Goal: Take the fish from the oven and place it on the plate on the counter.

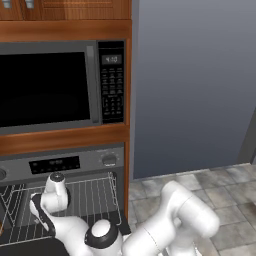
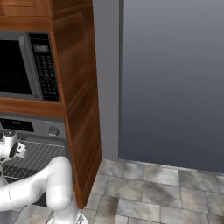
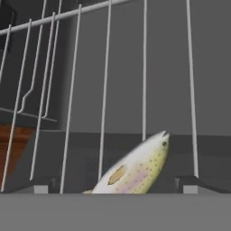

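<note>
The fish [image 3: 135, 169], pale cream with faint spots, lies on the wire rack [image 3: 106, 90] inside the oven [image 1: 65, 164], head up and to the right in the hand view. My gripper [image 3: 118, 187] is open. Its two dark fingertips [image 3: 43, 187] stand wide apart on either side of the fish's body without touching it. In the left base view my arm reaches down into the open oven cavity, with the wrist [image 1: 55, 192] over the rack [image 1: 95, 195]. The plate and the counter are out of view.
A black-windowed microwave [image 1: 50, 87] with a keypad sits above the oven in brown wooden cabinetry [image 2: 81, 109]. A tall grey panel [image 1: 195, 85] stands to the right. Grey floor tiles [image 2: 166, 188] spread below it. The oven's dark side wall [image 3: 27, 81] is close on the hand's left.
</note>
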Motion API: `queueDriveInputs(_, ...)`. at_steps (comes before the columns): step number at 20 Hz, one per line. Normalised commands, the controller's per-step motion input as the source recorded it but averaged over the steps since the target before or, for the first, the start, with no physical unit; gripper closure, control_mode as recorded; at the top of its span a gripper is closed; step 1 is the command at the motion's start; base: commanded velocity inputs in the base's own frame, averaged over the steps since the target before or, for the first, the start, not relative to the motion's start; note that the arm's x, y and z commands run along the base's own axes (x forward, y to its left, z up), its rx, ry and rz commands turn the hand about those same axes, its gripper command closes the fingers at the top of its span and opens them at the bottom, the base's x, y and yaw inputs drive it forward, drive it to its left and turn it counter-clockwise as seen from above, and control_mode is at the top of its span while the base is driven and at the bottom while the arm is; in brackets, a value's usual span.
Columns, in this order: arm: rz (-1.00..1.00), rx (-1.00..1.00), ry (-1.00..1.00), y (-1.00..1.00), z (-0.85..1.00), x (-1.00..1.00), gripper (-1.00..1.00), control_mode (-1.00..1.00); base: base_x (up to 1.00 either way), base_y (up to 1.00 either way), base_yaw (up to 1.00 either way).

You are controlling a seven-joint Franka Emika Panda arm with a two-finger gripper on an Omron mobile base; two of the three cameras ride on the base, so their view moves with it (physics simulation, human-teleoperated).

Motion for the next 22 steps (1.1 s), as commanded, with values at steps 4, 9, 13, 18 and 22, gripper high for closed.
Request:
queueDriveInputs(4,0.0,0.0,0.0,0.01,-0.31,0.0,-1.0,-1.0,0.0,0.0,0.0)
queueDriveInputs(9,0.0,0.0,0.0,0.09,-0.4,0.0,-1.0,-1.0,0.0,0.0,0.0)
queueDriveInputs(13,0.0,-0.06,0.0,0.19,-0.46,0.0,-1.0,-1.0,0.0,0.0,0.0)
queueDriveInputs(18,0.0,-0.13,0.0,0.19,-0.52,-0.21,-1.0,-1.0,0.0,0.0,0.0)
queueDriveInputs(22,0.0,-0.21,0.0,0.16,-0.74,-0.32,-1.0,-1.0,0.0,0.0,0.0)
